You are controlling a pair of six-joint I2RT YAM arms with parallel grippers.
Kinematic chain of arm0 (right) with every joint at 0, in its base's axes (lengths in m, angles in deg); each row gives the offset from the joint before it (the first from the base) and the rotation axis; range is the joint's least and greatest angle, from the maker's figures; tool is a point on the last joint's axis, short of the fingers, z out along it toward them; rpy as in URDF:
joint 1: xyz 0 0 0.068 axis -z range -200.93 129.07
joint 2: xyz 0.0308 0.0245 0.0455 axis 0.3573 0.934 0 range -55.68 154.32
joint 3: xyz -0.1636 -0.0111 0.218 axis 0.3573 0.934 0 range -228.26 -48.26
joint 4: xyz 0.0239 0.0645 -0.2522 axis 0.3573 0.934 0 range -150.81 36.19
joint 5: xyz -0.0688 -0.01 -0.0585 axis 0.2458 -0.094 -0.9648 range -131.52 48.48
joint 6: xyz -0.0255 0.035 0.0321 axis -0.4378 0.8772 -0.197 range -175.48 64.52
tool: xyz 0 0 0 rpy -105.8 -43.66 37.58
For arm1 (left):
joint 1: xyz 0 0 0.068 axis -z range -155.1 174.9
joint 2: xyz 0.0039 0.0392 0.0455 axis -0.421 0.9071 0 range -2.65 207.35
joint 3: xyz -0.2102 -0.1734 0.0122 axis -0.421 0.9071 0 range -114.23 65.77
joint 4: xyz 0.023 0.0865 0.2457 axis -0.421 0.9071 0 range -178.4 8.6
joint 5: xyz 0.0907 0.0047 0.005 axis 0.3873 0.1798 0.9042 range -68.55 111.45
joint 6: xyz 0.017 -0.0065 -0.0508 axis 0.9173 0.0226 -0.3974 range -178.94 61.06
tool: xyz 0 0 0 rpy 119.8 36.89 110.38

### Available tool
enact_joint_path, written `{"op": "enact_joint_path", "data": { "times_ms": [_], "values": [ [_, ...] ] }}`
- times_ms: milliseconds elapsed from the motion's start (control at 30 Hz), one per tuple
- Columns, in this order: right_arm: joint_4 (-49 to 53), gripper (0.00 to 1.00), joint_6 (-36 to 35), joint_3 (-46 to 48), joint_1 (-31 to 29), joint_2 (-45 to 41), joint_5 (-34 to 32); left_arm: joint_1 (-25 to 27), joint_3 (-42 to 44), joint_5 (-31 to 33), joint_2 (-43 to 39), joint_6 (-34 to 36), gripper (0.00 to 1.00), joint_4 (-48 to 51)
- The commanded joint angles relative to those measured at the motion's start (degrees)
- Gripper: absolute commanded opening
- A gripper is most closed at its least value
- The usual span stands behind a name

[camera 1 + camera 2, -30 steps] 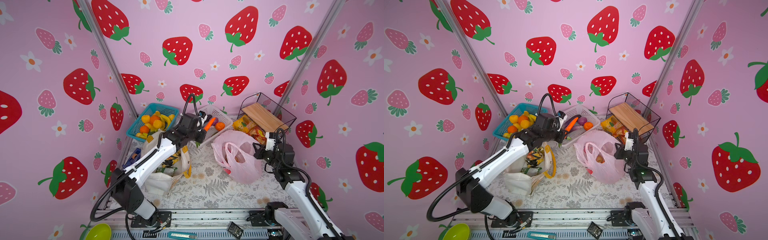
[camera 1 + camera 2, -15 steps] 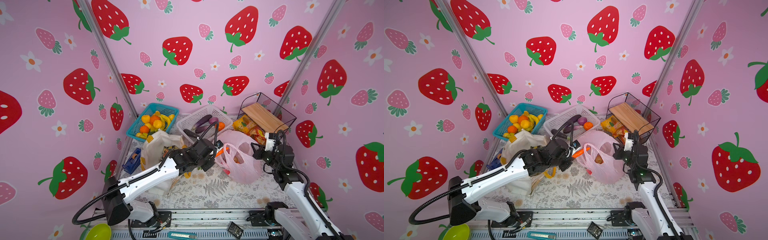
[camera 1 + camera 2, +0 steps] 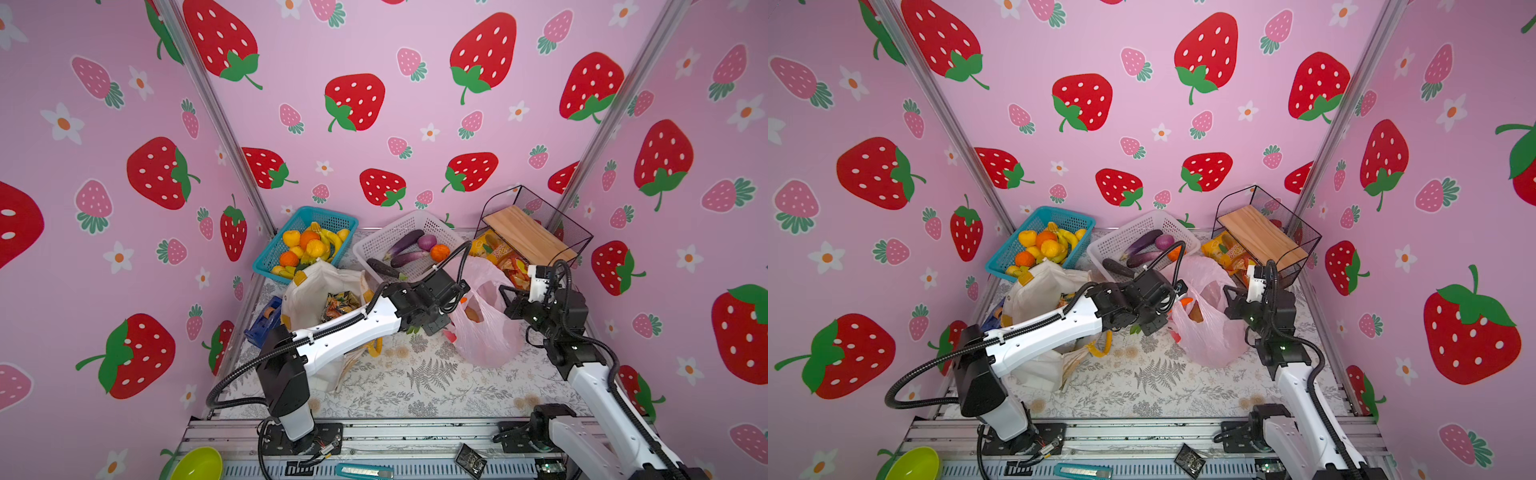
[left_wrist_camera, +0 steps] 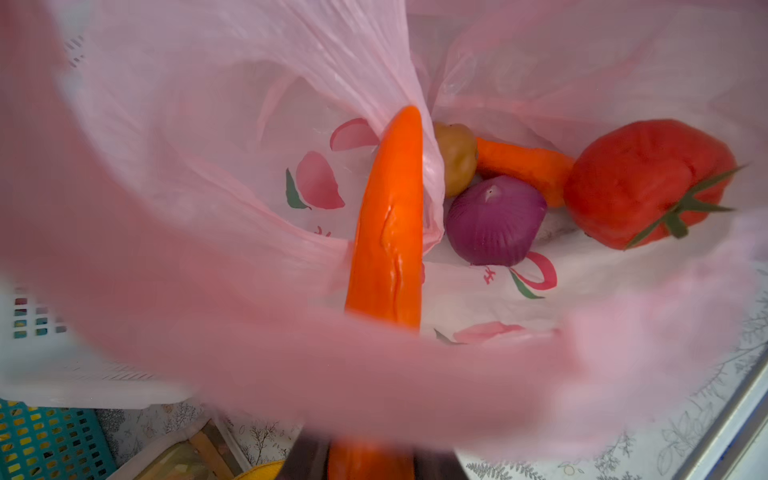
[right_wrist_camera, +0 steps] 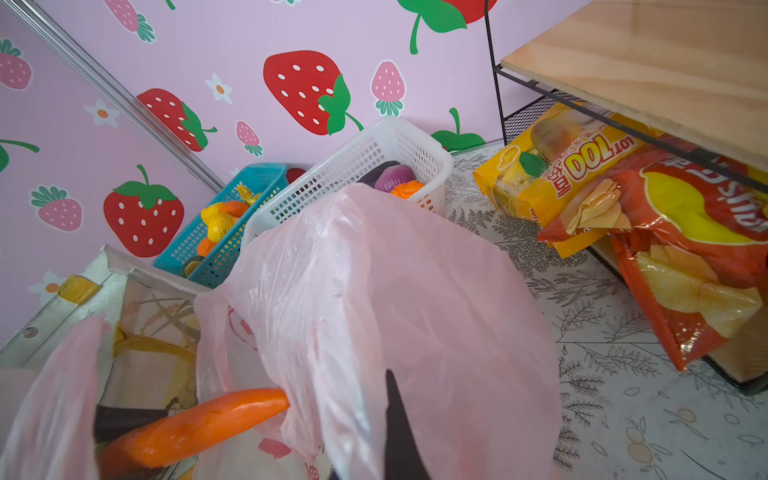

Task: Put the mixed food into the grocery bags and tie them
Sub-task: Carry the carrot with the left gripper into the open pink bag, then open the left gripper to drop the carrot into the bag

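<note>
In both top views the left end effector (image 3: 457,300) reaches across to the open mouth of the pink bag (image 3: 486,340), which stands on the desk (image 3: 415,386) right of centre. An orange carrot (image 3: 1185,300) shows at its tip, at the bag's left rim. The right end effector (image 3: 506,301) sits at the bag's right rim. The tote (image 3: 309,291) stands left of the bag, partly under the left arm, with packets (image 3: 340,301) inside. Along the far wall are a blue basket (image 3: 274,245) of fruit, a white basket (image 3: 382,237) with aubergines, and a rack (image 3: 528,237) with snack bags (image 3: 500,253) under it. In the left wrist view the carrot (image 4: 386,232) sticks out from the dark jaws, which are closed partway on its thick end. Its tip lies against a fold inside the bag, and blurred pink film hides most of the jaws. On the bag's bottom a potato (image 4: 457,158), a second carrot (image 4: 523,164), an onion (image 4: 494,220) and a tomato (image 4: 644,183) lie close together. In the right wrist view the right end effector is fully closed, pinching the bag's plastic; one dark finger (image 5: 399,432) shows.
</note>
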Motion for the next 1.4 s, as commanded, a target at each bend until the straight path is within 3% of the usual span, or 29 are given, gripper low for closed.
{"op": "enact_joint_path", "data": {
  "times_ms": [0, 267, 567, 700, 833, 967, 1367],
  "values": [
    [-1.9, 0.00, 0.6, 0.9, 0.0, 0.2, 1.1, -0.1, -6.7, 1.3, 4.3, -1.9, 0.13, 5.8],
    [-2.8, 0.00, 0.9, 1.5, -0.2, 0.9, 2.3, -1.4, -23.5, -5.7, 15.8, -6.6, 0.16, 14.3],
    [-4.1, 0.00, 1.4, 1.6, -0.7, 1.9, 3.4, -3.3, -29.6, -19.8, 22.6, -4.4, 0.18, 11.0],
    [-3.7, 0.00, 1.1, 1.9, -0.7, 1.9, 2.8, -4.0, -29.6, -19.9, 24.3, -4.8, 0.34, 8.8],
    [-3.4, 0.00, 0.6, 1.9, -0.7, 2.2, 2.2, -4.4, -26.8, -19.5, 22.7, -5.4, 0.52, 6.0],
    [-3.6, 0.00, 0.4, 1.9, -0.7, 3.0, 2.1, -4.7, -21.0, -19.6, 18.3, -6.0, 0.62, 1.3],
    [-3.8, 0.00, -0.2, 2.3, -0.7, 3.1, 0.2, -7.0, 1.8, -19.8, -0.7, -11.6, 0.64, -13.7]
  ]
}}
